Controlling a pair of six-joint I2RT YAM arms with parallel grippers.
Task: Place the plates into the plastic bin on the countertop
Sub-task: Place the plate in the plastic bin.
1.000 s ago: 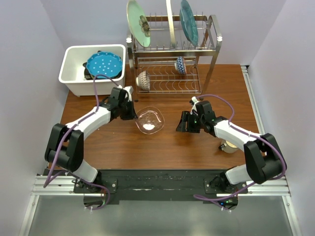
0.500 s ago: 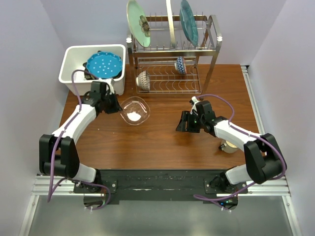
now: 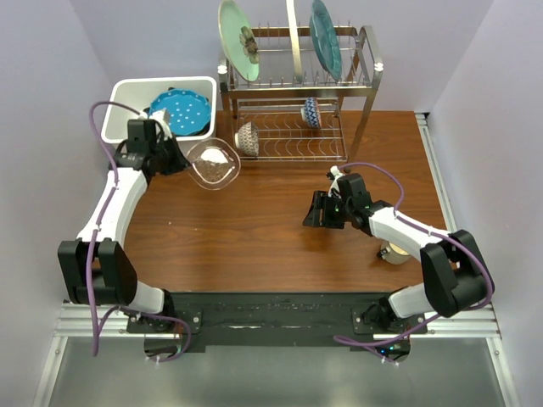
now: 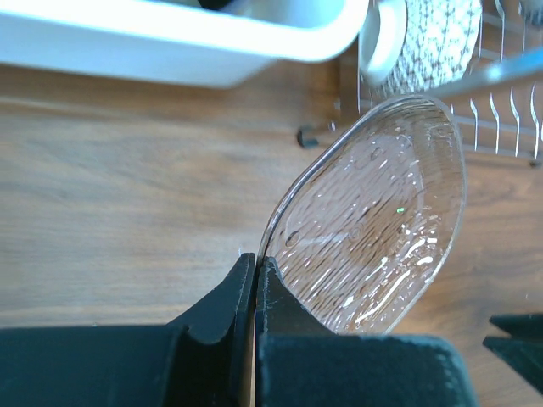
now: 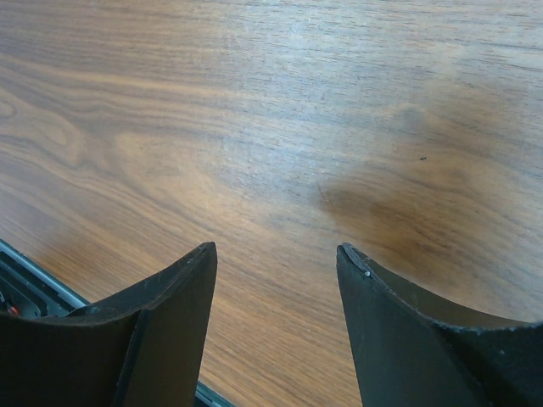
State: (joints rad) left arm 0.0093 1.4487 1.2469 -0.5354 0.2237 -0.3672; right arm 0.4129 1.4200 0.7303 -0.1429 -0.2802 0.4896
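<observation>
Top external view, from the left: the white plastic bin (image 3: 120, 106) sits at the far-left corner of the wooden table (image 3: 254, 246). A blue scalloped plate with white dots (image 3: 180, 110) lies inside it on top of a dark plate (image 3: 199, 130), of which only the edge shows.

Just beside the bin's near-right corner, the left gripper (image 3: 180, 158) is clamped on the rim of a clear glass plate (image 3: 213, 163). The plate is tilted and sits between the bin and the rack, outside the bin. The left wrist view shows the two black fingers pressed together on the ribbed plate's (image 4: 377, 220) edge, with the bin's wall (image 4: 170, 42) above.

Next comes the two-tier steel dish rack (image 3: 369, 76). On its top tier stand a pale green plate with a flower motif (image 3: 233, 34), a pale plate seen edge-on (image 3: 293, 38) and a teal plate (image 3: 325, 38). Two small patterned bowls (image 3: 247, 138) rest on the lower tier.

To the right, the right gripper (image 3: 312, 212) hangs low over bare wood. In the right wrist view its fingers (image 5: 170, 297) stand apart with nothing between them.
</observation>
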